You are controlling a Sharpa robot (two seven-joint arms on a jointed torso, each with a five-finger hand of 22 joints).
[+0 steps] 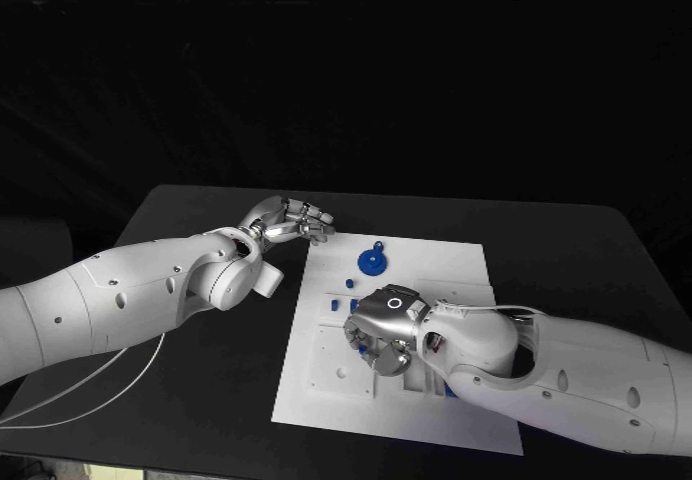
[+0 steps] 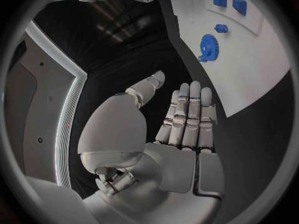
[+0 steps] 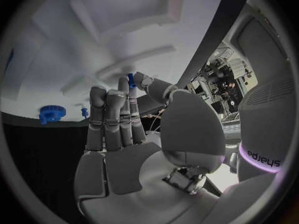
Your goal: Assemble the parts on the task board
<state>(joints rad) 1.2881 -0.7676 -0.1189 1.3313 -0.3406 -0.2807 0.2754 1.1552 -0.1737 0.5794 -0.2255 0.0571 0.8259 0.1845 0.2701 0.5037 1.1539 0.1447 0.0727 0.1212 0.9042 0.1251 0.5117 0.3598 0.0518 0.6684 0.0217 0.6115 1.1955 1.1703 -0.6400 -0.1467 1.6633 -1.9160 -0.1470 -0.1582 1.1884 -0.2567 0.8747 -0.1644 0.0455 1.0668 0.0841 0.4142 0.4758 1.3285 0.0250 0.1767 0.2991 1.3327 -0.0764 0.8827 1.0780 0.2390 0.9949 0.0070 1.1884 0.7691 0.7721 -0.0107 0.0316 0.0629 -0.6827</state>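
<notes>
The white task board [image 1: 433, 272] lies in the middle of the black table. A blue gear [image 1: 372, 262] rests near the board's far edge, and small blue parts [image 1: 336, 303] stand by its left edge. My right hand [image 1: 384, 330] hovers low over the board's middle. In the right wrist view it pinches a small blue peg [image 3: 131, 79] between thumb and fingertip, close to the board [image 3: 93, 45], with the gear [image 3: 50, 113] beyond. My left hand [image 1: 291, 222] is over the table beside the board's far left corner. Its fingers [image 2: 187, 117] lie straight and hold nothing; the gear [image 2: 209, 46] lies ahead of them.
Two blue blocks [image 2: 228, 2] and a small blue peg [image 2: 221, 29] sit on the board [image 2: 249, 64] past the gear. A white cable [image 1: 101, 390] trails across the table at the near left. Bare black table surrounds the board.
</notes>
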